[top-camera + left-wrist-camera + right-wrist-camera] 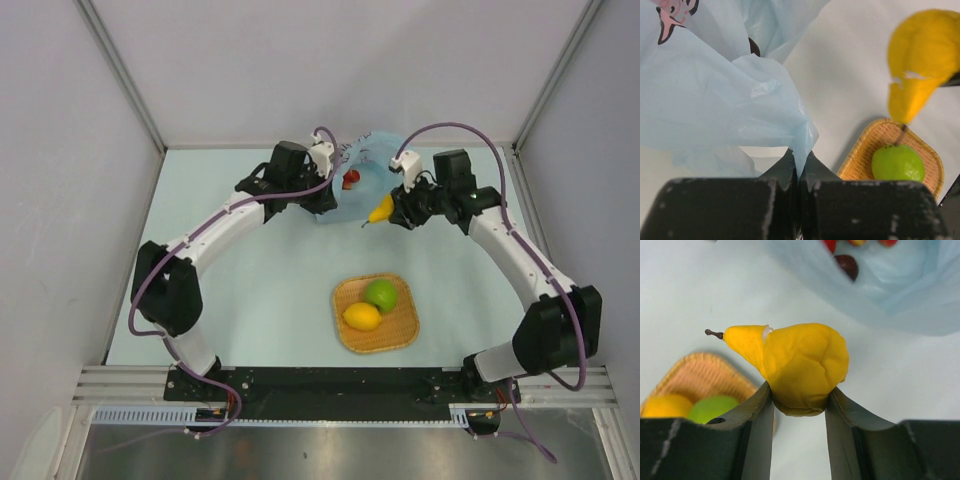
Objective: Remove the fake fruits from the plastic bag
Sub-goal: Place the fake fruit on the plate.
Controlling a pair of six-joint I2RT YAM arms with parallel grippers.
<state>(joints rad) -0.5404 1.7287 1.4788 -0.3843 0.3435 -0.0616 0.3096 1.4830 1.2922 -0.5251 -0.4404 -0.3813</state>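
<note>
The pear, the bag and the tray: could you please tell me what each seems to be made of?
Pear: probably foam or soft plastic, matte yellow; dented skin, white chip at the neck.
Bag: thin translucent light-blue plastic film; crinkled, faint sheen.
Tray: woven bamboo or an imitation; visible weave, tan-orange.

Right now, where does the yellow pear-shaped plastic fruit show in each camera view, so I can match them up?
Top external: upper centre, the yellow pear-shaped plastic fruit held in the right gripper.
Left wrist: top right corner, blurred, above the tray.
Right wrist: centre, clamped between the fingers.
Shared landmark: the orange woven tray with the green round plastic fruit in it.
</note>
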